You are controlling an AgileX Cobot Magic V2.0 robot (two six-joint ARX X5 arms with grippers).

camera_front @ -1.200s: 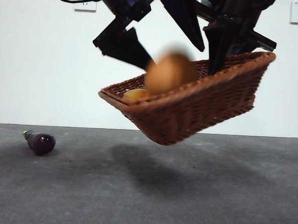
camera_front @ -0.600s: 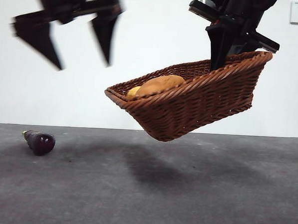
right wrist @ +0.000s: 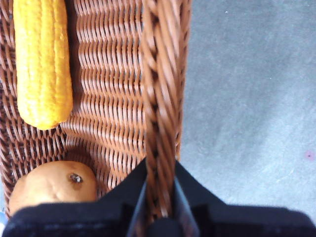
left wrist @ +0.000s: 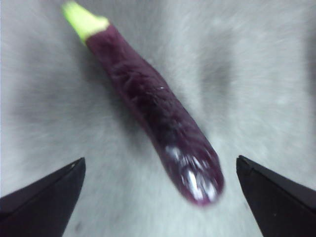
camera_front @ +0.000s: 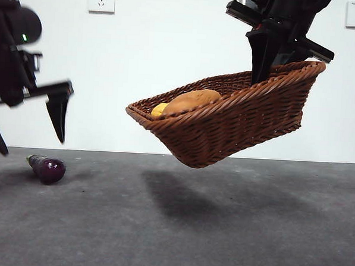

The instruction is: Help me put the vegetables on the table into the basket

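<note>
The right hand (camera_front: 261, 69) is clenching the braided rim of the basket (camera_front: 237, 121) and holding it tilted in the air, well clear of the surface (camera_front: 220, 230). In the right wrist view its jaws are pinching the rim from both sides. Inside are lying the potato (camera_front: 191, 101) and a ridged yellow cob (right wrist: 43, 59), both resting toward the low end.

The left hand (left wrist: 160, 190) is hanging released over the eggplant (left wrist: 153, 111), jaws spread wide, one to each side of the rounded tip. The eggplant is lying on its side on the surface, apart from the basket, green stem (left wrist: 84, 20) pointing away from the hand.

The eggplant is looking light, firm and glossy, so the skin is likely slippery and the round body apt to roll or squirt out of a pinch. The stem end is tapering, a poor place to squeeze. A better hold is probably across the thicker middle of the body, jaws closing square to its long axis, not on the thin stem. The loaded basket, gripped only at one rim, is likely wanting to sag or swing.
</note>
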